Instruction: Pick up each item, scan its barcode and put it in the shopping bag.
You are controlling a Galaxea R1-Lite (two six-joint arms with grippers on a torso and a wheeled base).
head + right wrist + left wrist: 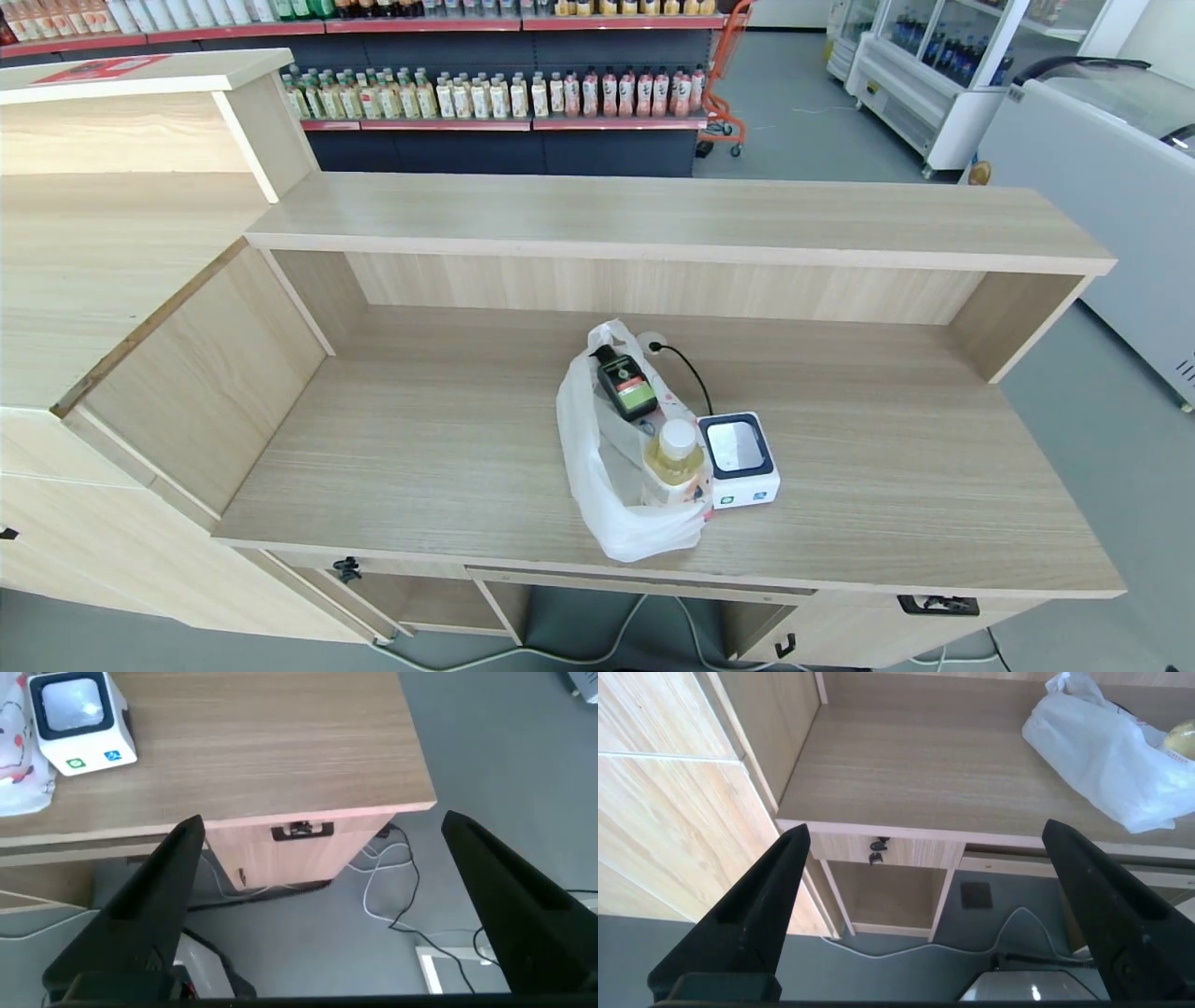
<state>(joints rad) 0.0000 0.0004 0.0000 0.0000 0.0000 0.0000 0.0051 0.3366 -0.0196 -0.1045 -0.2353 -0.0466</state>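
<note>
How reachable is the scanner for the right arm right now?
Probably reachable: the right gripper hangs open by the counter's front edge, with bare counter between it and the scanner.

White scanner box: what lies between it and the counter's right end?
Nothing: the head view shows bare light wooden counter from the white scanner box to that end.

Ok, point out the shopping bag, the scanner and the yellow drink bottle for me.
shopping bag point(583, 448), head view, on its white left side.
scanner point(736, 444), head view, on its glass window.
yellow drink bottle point(677, 438), head view, on its white cap.
</note>
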